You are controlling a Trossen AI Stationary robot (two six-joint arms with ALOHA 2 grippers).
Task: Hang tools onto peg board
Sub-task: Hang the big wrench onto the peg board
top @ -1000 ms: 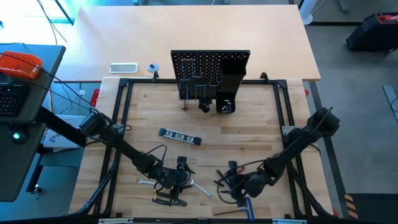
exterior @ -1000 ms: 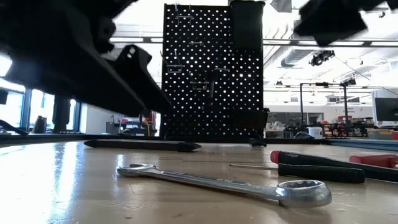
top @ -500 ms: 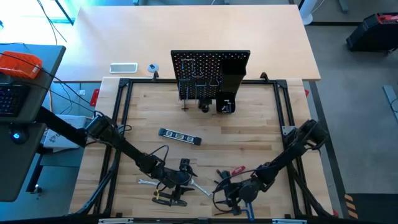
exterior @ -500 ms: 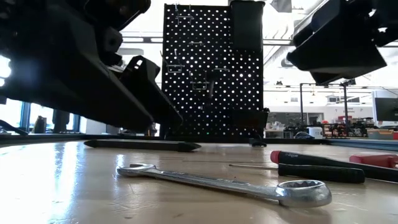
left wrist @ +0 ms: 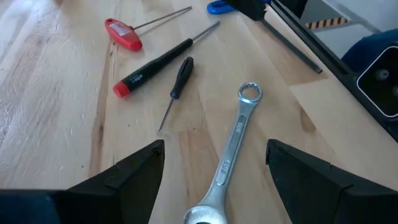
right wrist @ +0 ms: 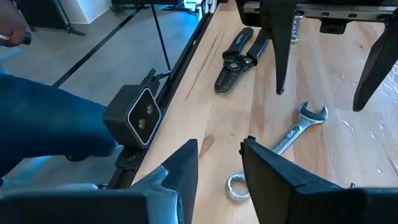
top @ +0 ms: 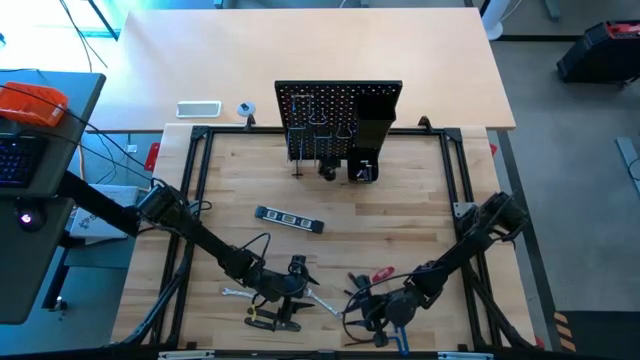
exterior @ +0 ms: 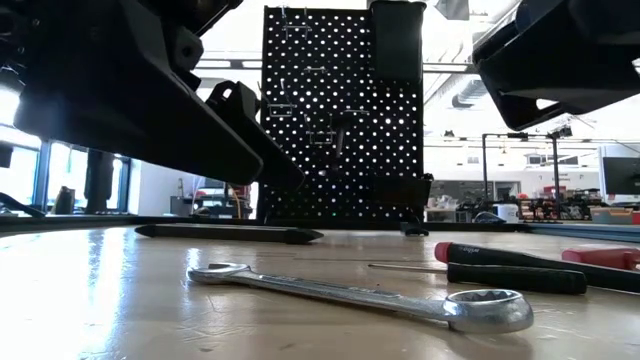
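The black peg board (top: 338,120) stands upright at the table's far middle. The silver wrench (left wrist: 231,149) lies flat on the wood, and my left gripper (left wrist: 214,148) hangs open above it, one finger on each side near its open-jaw end. My right gripper (right wrist: 219,148) is low over the table, open by a narrow gap just short of the wrench's ring end (right wrist: 236,186). Nothing shows between its fingers. A black screwdriver with a red end (left wrist: 155,65), a red-handled hex key (left wrist: 124,34) and a dark level (top: 290,219) also lie on the table.
Black-handled pliers (right wrist: 239,59) lie on the near side of the wrench. A small wrench (top: 232,293) lies by the near edge, and a blue-handled tool (top: 400,335) sits beside my right gripper. A small camera (right wrist: 137,115) sits on the table frame, with a person's blue-clad leg beyond it.
My right gripper has gone down and toward the table's near left, now by the wrench's ring end, and is still moving slowly. My left gripper has stayed over the wrench. The tools have not moved.
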